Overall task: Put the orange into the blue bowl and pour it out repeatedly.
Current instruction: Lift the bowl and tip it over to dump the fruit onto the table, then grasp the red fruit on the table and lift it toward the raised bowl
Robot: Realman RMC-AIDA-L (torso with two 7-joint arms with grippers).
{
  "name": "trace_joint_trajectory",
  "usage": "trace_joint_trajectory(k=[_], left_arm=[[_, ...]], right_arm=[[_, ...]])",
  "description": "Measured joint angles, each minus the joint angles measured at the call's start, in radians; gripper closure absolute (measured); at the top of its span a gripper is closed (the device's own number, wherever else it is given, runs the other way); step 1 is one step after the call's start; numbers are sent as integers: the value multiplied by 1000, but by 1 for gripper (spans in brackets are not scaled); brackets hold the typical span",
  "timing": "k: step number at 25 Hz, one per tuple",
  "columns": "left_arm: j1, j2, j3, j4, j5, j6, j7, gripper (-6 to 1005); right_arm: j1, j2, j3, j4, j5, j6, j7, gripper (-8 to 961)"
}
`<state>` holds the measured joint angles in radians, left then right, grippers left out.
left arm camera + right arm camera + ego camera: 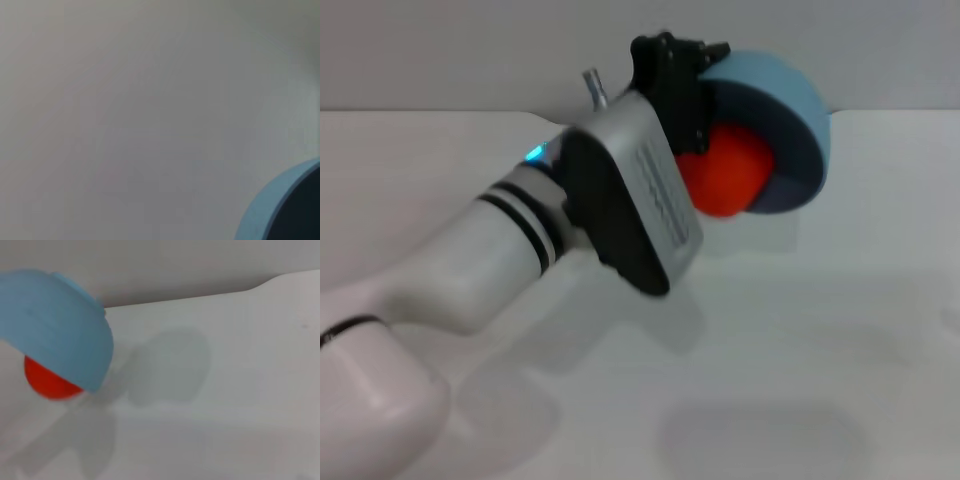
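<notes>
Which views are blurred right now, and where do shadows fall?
Head view: blue bowl and orange soft, faint shadow beneath on the table. Left wrist view: only a blurred bowl rim. Right wrist view: bowl smeared, its shadow beside it.

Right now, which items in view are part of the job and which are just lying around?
Part of the job:
- blue bowl, tipped on its side, held up at its rim by the left gripper
- orange, at the bowl's mouth

Lying about:
- nothing else; only the white table. Right gripper not in view.
</notes>
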<state>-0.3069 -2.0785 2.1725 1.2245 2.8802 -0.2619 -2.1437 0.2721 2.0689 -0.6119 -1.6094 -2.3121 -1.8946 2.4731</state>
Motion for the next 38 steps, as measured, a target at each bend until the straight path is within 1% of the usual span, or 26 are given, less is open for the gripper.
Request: trace_joint_trajectory(k=[2, 3, 5, 7, 8, 9, 10, 11, 14, 16, 17, 18, 19, 21, 22, 24, 25, 27, 28, 30, 32, 33, 34, 35, 38], left_arm=[[-3, 0, 26, -45, -28, -60, 102, 1001], [-3, 0, 26, -45, -28, -60, 102, 1001], [-12, 0, 64, -93, -127, -133, 242, 1001], [-26, 0, 94, -124, -222, -198, 328, 1001], [-35, 0, 105, -138, -257, -225, 352, 1001], [-35, 0, 105, -138, -257, -225, 352, 1001], [-55, 0, 119, -162, -318, -259, 373, 1001], [-57, 0, 120, -164, -325, -262, 373, 1001], [-80, 0, 115, -174, -426, -259, 366, 1001], [-91, 1, 93, -150, -561, -231, 366, 1001], [-96, 1, 65, -125, -642, -191, 368, 1000], [-99, 2, 30, -98, -713, -142, 370, 1000], [-101, 5, -30, -63, -795, -53, 369, 1000], [-102, 7, -143, -12, -892, 113, 359, 1000], [-103, 8, -209, 6, -941, 227, 343, 1000], [-120, 12, -381, 21, -1007, 490, 254, 999], [-132, 15, -436, 20, -1012, 573, 202, 999], [-163, 21, -581, 9, -981, 776, 26, 999], [-176, 22, -635, 5, -953, 849, -35, 999], [-205, 24, -751, 4, -859, 1019, -183, 999], [-231, 25, -840, 17, -753, 1155, -308, 999], [-248, 26, -888, 31, -688, 1246, -375, 999], [-258, 26, -923, 44, -647, 1309, -419, 999], [-267, 27, -962, 61, -607, 1376, -456, 999], [-268, 27, -1057, 132, -543, 1531, -507, 999]], right_arm=[[0, 1, 0, 2, 0, 0, 0, 489], [0, 1, 0, 2, 0, 0, 0, 489], [-1, 2, 0, 8, 1, 0, 0, 488], [-1, 2, 0, 16, 1, 0, 0, 488], [-1, 2, 0, 21, 1, 0, 0, 488], [-1, 2, 0, 22, 1, 1, 0, 488], [-1, 2, -1, 23, 1, 1, 0, 488], [-1, 2, -3, 23, 1, 1, 0, 488], [1, 2, -12, 24, 5, 1, 0, 490], [5, 2, -20, 28, 11, 2, -2, 490], [7, 2, -25, 31, 17, 2, -7, 489], [10, 2, -30, 34, 23, 2, -12, 489], [12, 2, -36, 37, 32, 2, -18, 489], [19, 2, -54, 41, 45, 2, -24, 488], [22, 2, -65, 43, 49, 3, -25, 488], [33, 2, -95, 44, 50, 5, -25, 488], [37, 1, -108, 45, 50, 8, -25, 489], [58, 3, -159, 45, 51, 12, -25, 489], [58, 3, -159, 45, 51, 12, -25, 490], [78, 3, -191, 45, 51, 12, -25, 490], [96, 4, -226, 45, 51, 14, -25, 489], [107, 4, -249, 45, 51, 16, -25, 488], [124, 4, -295, 46, 51, 25, -24, 488], [124, 4, -295, 46, 51, 25, -24, 488], [144, 4, -393, 62, 51, 61, -21, 489]])
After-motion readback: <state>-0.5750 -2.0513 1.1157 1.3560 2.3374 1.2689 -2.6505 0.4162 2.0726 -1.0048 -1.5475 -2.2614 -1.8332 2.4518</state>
